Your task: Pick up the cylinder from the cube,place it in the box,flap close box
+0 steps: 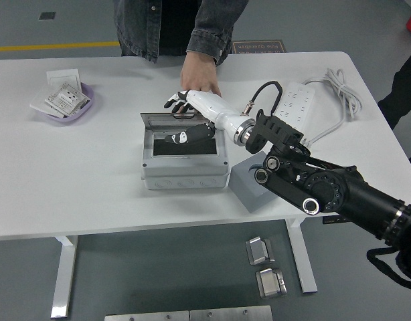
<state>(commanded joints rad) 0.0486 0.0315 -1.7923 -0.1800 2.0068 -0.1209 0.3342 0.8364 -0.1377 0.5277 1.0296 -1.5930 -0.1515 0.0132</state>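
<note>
The grey box (185, 175) stands mid-table, its smoky clear lid (157, 120) hinged at the back and tipped partway forward over the dark inside. My right hand (179, 119), white with black fingers, is at the lid. Its fingers (173, 100) are spread over the lid's top edge and the thumb (184, 138) lies lower, in front of the opening. It grips nothing. The grey cube (244, 190) sits right of the box, partly hidden by my forearm. I cannot make out the cylinder. A person's hand (199, 72) rests on the table just behind the lid.
A purple bowl (66, 101) with small packets sits at the far left. A white power strip (296, 99) and its coiled cable (337, 85) lie at the back right. Another person's dark sleeve (403, 87) shows at the right edge.
</note>
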